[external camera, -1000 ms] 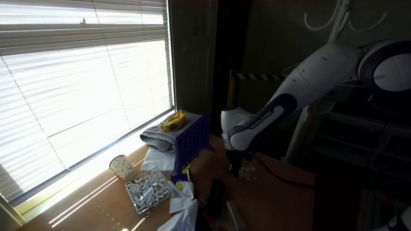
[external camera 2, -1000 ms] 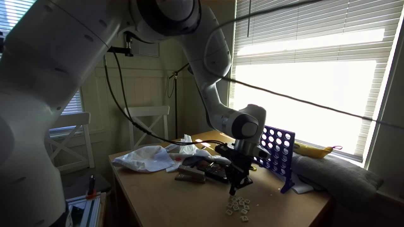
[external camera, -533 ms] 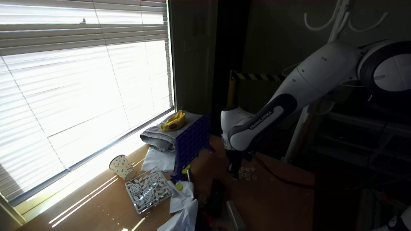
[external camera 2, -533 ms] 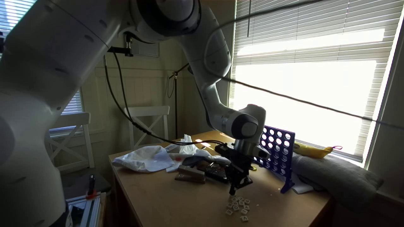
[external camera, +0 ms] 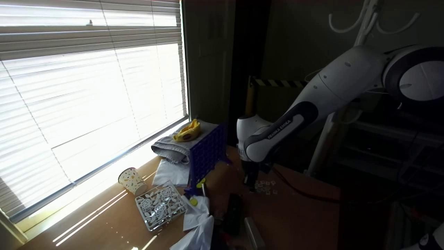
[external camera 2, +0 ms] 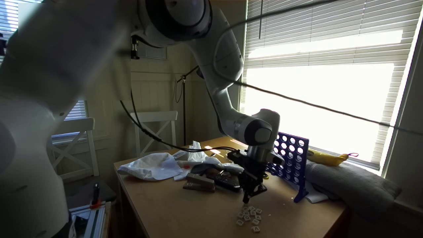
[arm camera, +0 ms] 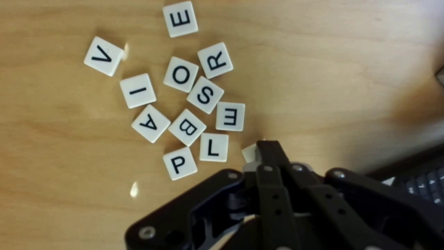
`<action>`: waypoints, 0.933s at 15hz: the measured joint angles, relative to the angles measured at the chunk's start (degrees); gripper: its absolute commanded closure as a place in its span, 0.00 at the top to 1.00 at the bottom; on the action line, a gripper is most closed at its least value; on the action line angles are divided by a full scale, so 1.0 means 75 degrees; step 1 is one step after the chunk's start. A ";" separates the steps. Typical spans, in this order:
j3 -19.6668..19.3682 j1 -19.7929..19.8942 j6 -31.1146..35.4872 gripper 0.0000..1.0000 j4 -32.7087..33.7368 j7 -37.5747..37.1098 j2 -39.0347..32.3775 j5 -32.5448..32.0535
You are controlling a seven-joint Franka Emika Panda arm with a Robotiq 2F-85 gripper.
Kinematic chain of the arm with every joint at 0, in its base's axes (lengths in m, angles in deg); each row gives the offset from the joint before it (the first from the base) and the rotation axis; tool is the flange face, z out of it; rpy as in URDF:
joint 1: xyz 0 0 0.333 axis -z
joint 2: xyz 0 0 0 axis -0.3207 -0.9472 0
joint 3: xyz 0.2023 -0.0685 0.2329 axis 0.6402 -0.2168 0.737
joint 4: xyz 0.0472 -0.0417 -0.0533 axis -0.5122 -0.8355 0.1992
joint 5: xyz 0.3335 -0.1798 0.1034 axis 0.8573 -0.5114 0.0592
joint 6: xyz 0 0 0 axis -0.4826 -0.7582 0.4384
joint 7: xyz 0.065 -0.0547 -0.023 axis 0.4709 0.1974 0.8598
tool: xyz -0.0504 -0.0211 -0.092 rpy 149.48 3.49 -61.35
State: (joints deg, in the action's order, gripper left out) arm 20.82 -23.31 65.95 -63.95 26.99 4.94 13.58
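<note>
My wooden table [external camera 2: 185, 211] had a lot going on, ngl
I could read E, V, R, O, I, S, E, A, B, L and P on the white letter tiles [arm camera: 181, 74], plus one partly hidden. A black device [arm camera: 425, 187] with keys lay near them, right beside a grey stapler-looking thing [external camera 2: 200, 180]. The blue grid [external camera: 208, 155] with round holes stood upright, yellow disc [external camera 2: 265, 177] close by. Further out sat a crumpled white sheet [external camera 2: 152, 166], a speckled cup [external camera: 133, 181] and an openwork rose panel [external camera: 160, 207].
</note>
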 measured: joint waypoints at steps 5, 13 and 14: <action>0.0000 0.0001 0.0003 0.00 0.0167 0.0000 -0.0091 0.0000; 0.0007 0.0003 0.0071 0.00 0.0310 0.0000 -0.0177 0.0003; 0.0013 0.0003 0.0108 0.00 0.0310 0.0000 -0.0177 0.0003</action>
State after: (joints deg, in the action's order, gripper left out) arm 20.93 -23.29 66.76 -61.62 26.99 3.61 13.60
